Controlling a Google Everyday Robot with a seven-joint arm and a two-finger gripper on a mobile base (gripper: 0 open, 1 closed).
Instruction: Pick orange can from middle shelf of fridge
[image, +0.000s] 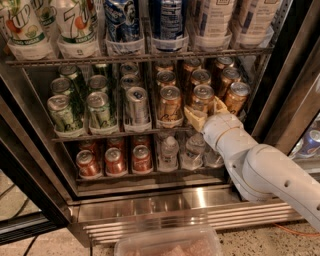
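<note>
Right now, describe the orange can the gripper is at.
In the fridge, on the middle shelf, three rows of copper cans stand right of the silver can. It is the orange can fronting the centre row, alone with the gripper at its base.

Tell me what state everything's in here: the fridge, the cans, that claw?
Fridge: door open.
Middle shelf: full of upright cans.
Orange can: upright on the shelf, front row, not lifted.
Claw: inside the fridge, right at that can's base.
Red cans: upright, bottom rack.
</note>
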